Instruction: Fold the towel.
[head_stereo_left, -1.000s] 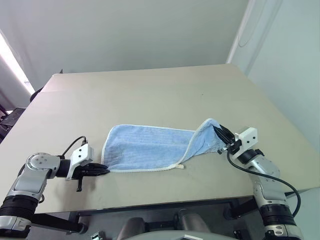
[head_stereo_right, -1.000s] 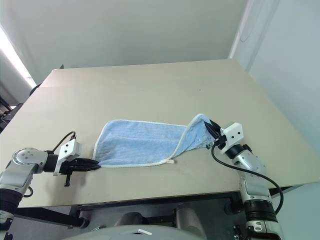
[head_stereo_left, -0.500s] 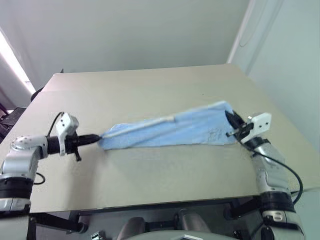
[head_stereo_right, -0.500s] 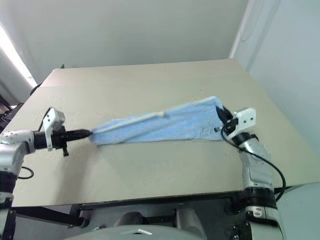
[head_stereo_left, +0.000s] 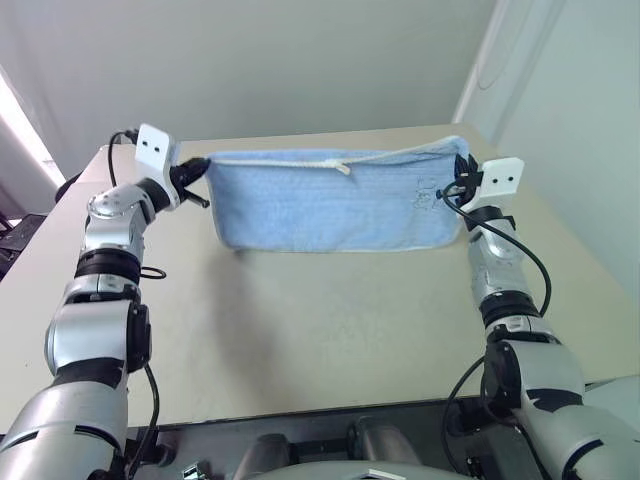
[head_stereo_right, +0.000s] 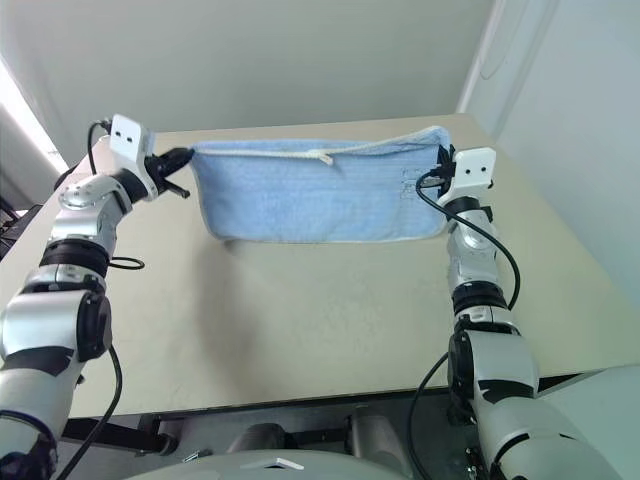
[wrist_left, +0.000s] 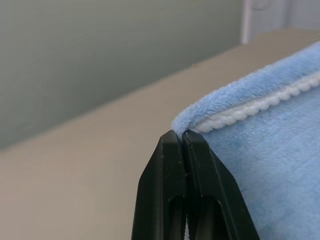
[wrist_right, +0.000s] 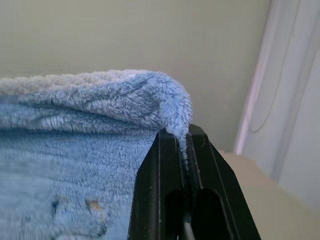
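The towel (head_stereo_left: 330, 202) hung in the air, stretched between the two grippers, its top edge running nearly straight from one to the other and its lower edge dangling free above the table (head_stereo_left: 330, 320). The left gripper (head_stereo_left: 192, 171) was clenched on one top corner, and its wrist view showed only a sliver of fluffy cloth and white edging (wrist_left: 250, 107) caught at the very tips of the fingers (wrist_left: 200, 165). The right gripper (head_stereo_left: 458, 186) was likewise pinched shut on the opposite top corner, with a small fold of pile squeezed between its tips (wrist_right: 181, 131). The main risk, as I judged it, lay in how shallow both holds were: any further pull apart, or a quick swing to lay the cloth down, could have drawn a corner out from between the tips, and the towel would then have dropped and hung crumpled from the other gripper. A smaller risk was that the cloth hung doubled in places near the right gripper, so setting it down carelessly might have trapped a wrinkle or left the edges uneven. Lowering one side sooner than the other could have skewed the fold.
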